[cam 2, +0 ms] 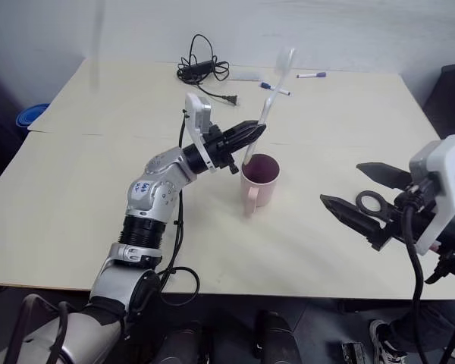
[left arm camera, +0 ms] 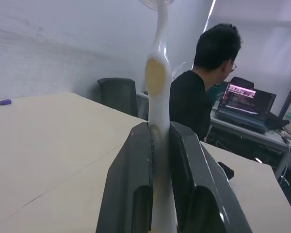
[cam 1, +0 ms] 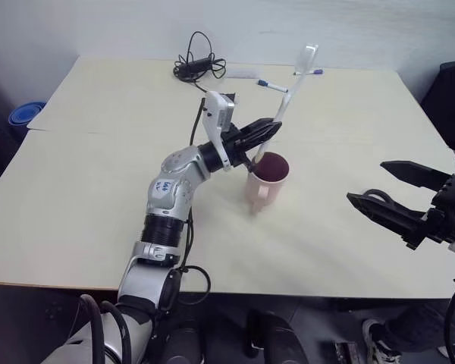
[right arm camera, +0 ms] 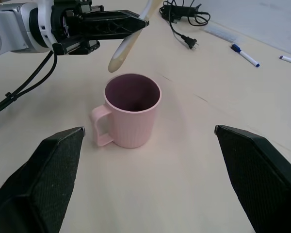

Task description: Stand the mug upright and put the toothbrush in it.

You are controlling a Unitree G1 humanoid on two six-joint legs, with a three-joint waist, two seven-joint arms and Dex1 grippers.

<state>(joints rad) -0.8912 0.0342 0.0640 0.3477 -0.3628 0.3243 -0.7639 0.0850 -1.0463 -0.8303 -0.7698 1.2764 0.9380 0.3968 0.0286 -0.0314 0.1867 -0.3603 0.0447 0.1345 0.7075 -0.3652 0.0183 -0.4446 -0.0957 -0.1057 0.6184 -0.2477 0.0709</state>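
The pale pink ribbed mug [cam 1: 267, 182] stands upright near the middle of the table [cam 1: 98, 174], its handle toward me and its dark inside empty. My left gripper [cam 1: 259, 133] is shut on the white toothbrush [cam 1: 293, 85] and holds it slanted, bristle head up and away. The lower end of the toothbrush [right arm camera: 121, 57] hangs just above the mug's [right arm camera: 131, 116] far rim. In the left wrist view the toothbrush [left arm camera: 158, 77] rises between the closed fingers [left arm camera: 131, 184]. My right gripper [cam 1: 366, 180] is open to the right of the mug, clear of it.
A black cable with a plug [cam 1: 199, 65] and two marker pens [cam 1: 273, 86] [cam 1: 309, 73] lie at the table's far side. A blue object [cam 1: 23, 114] sits off the table's left edge, and a dark chair [cam 1: 451, 91] stands at the right. A seated person [left arm camera: 199, 97] shows beyond the table.
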